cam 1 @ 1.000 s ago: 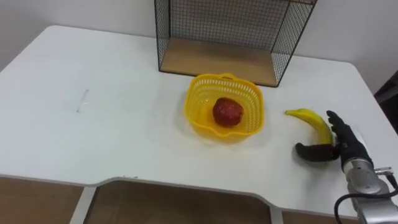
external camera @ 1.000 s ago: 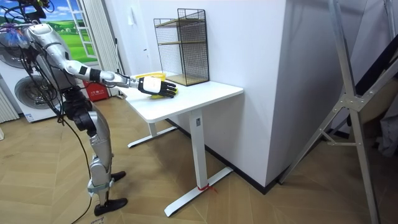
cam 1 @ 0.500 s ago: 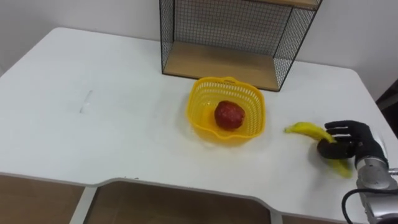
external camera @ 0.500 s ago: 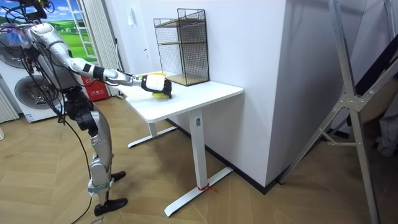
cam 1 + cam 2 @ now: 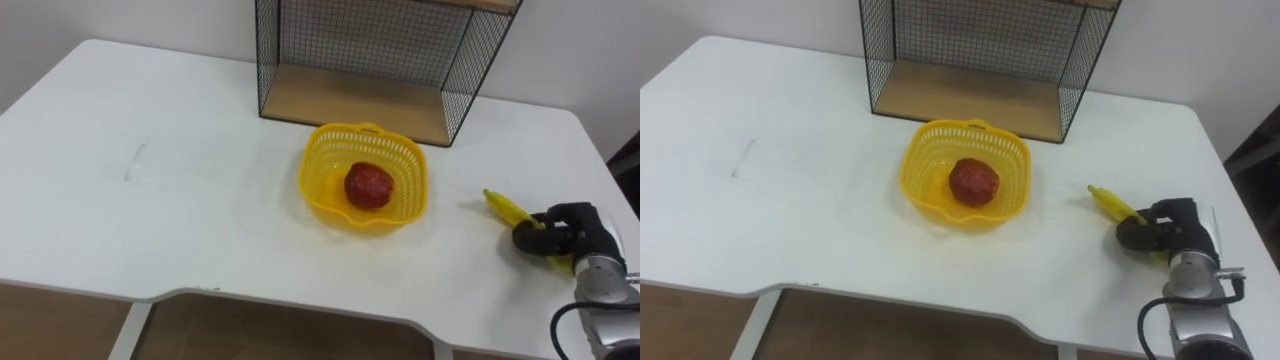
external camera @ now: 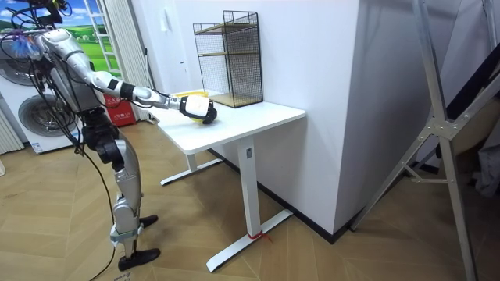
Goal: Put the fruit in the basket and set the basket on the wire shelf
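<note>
Curling round the banana (image 5: 505, 207), the right hand (image 5: 565, 232) is seen low at the right, close to the table's (image 5: 150, 200) right edge and front corner. Its fingers are clenched about the fruit's near end. The banana's long axis is laid slantwise, running from the hand away and leftward, and its free tip is pointed toward the yellow basket (image 5: 412, 195). A bare strip of tabletop is left between tip and basket. A red fruit (image 5: 368, 186) is held in the basket, and wide open tabletop is found to its left. Just beyond the basket, the wire shelf (image 5: 360, 95) is set at the far edge, its open front turned toward the basket.
</note>
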Controlling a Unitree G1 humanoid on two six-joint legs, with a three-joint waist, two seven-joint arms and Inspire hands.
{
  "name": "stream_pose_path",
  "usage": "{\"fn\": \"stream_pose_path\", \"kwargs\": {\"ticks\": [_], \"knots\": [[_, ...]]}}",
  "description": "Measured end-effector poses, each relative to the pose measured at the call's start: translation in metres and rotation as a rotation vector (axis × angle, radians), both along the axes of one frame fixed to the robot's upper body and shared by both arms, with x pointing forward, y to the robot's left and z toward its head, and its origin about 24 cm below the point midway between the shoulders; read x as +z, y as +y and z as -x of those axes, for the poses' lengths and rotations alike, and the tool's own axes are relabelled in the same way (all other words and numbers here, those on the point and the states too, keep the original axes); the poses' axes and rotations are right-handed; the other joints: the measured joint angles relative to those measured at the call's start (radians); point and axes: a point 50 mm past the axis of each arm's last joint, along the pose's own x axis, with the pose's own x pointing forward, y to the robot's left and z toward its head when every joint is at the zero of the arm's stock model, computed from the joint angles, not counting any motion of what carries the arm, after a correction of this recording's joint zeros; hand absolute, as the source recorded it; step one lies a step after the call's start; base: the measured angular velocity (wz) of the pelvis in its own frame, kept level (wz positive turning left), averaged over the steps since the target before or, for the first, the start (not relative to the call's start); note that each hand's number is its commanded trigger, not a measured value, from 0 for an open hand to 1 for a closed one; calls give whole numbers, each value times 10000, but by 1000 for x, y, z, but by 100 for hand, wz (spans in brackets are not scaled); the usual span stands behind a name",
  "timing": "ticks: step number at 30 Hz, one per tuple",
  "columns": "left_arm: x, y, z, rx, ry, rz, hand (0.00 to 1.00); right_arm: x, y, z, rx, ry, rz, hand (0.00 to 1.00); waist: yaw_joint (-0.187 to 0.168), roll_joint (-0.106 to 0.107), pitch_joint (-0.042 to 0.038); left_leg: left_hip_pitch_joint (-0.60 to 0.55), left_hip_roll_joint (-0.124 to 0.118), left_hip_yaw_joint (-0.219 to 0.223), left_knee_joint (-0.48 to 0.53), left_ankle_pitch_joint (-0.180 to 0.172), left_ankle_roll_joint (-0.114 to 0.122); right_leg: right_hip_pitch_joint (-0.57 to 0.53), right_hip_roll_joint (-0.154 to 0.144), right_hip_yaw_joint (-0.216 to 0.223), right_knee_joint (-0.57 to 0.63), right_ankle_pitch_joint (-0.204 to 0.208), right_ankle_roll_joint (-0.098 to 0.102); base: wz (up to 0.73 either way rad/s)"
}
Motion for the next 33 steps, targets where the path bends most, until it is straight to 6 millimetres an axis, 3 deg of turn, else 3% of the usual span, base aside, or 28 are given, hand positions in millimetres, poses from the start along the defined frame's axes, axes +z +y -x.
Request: {"fn": "stream_pose_path", "kwargs": {"ticks": [7,10,13,17,21,28,33], "knots": [[0,-1,-3,8,-86,28,0,4,2,-3,-379,-454,-686,100,24,55,-19,-172,44,84,147,-69,21,-185,5,55,36,-1,1,-4],[0,0,-4,-15,-96,15,0,8,4,-4,-693,-944,-1336,100,32,136,-62,-269,65,181,190,-88,37,-351,5,193,152,4,2,-10],[0,-1,-8,-57,-190,19,0,12,17,-5,-597,-1628,-2152,100,-20,242,-68,-257,74,211,150,-88,37,-385,3,204,230,10,2,-5],[-1,-5,-16,-273,-300,111,0,16,50,-16,126,-2535,-4337,100,-57,461,-7,-245,84,226,147,-84,42,-372,-19,190,335,10,2,0],[-1,-5,-14,-267,-260,134,0,16,83,-17,398,-3242,-6700,100,-21,516,-3,-261,72,185,147,-83,42,-327,-21,187,335,10,2,1],[-3,-9,1,-152,72,222,0,27,93,-22,447,-4075,-8373,100,-13,596,15,-295,44,117,170,-74,60,-308,-35,107,312,11,8,3],[-5,-17,4,-48,99,451,0,39,100,-27,496,-4753,-9460,100,26,758,-59,-269,39,202,173,-71,66,-412,-54,181,291,3,21,-5]]}}
